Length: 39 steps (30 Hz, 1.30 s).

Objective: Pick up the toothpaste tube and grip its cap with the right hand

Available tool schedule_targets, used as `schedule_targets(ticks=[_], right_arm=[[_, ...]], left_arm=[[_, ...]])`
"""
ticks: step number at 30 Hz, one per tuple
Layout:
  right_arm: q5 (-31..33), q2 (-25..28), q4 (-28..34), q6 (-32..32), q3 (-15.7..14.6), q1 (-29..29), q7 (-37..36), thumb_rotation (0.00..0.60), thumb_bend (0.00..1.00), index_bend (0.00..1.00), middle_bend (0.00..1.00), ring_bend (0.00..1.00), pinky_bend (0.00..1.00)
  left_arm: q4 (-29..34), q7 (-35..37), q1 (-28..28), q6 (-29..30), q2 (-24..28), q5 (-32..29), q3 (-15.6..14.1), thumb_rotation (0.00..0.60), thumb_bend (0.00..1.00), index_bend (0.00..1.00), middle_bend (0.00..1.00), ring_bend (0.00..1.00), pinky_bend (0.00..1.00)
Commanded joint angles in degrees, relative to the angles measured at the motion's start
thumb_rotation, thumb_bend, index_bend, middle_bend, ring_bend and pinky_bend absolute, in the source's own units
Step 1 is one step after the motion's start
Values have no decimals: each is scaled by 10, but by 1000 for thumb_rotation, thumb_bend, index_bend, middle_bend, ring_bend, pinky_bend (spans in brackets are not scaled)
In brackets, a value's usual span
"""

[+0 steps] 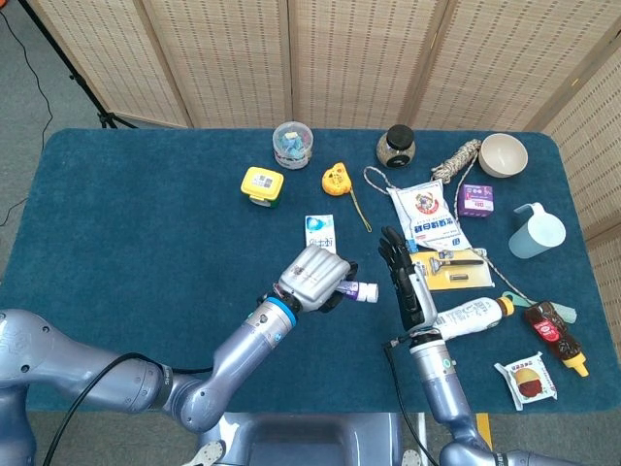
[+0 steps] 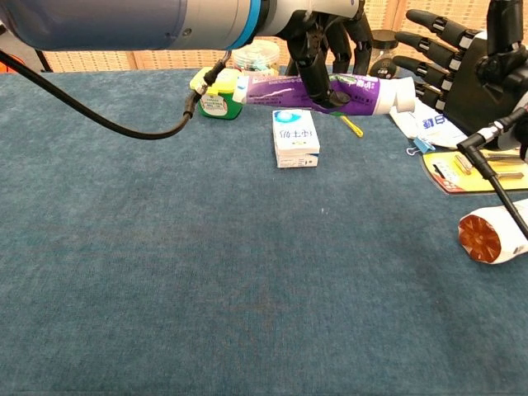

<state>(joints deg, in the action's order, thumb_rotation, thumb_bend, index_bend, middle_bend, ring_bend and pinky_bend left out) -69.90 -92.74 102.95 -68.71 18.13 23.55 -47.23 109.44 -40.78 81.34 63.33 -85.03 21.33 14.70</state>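
My right hand point(image 1: 403, 282) stands open, fingers point(image 2: 431, 51) spread and holding nothing, palm turned toward my left. Just beside those fingertips sits the white cap point(image 2: 403, 96) of the toothpaste tube point(image 2: 318, 87), near but not touching. My left hand point(image 1: 312, 278) grips the purple tube around its middle, holding it level above the table point(image 2: 206, 280), nearer to me than the small white box point(image 2: 295, 137).
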Motion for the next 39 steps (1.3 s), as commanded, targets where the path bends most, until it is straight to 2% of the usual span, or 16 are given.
schedule_targets(ticks=[1, 18, 39], right_arm=[[4, -7, -3, -3, 5, 0, 12, 114, 0, 0, 0, 0, 0], [20, -39, -4, -9, 26, 4, 58, 116, 0, 0, 0, 0, 0], [47, -90, -38, 15, 54, 33, 91, 118, 0, 0, 0, 0, 0]], left_arm=[[-2, -8, 6, 6, -7, -11, 5, 600, 1000, 590, 549, 526, 536], [-24, -45, 19, 59, -58, -39, 32, 600, 1000, 590, 549, 526, 537], [-20, -57, -3, 59, -51, -33, 36, 600, 1000, 590, 549, 526, 537]])
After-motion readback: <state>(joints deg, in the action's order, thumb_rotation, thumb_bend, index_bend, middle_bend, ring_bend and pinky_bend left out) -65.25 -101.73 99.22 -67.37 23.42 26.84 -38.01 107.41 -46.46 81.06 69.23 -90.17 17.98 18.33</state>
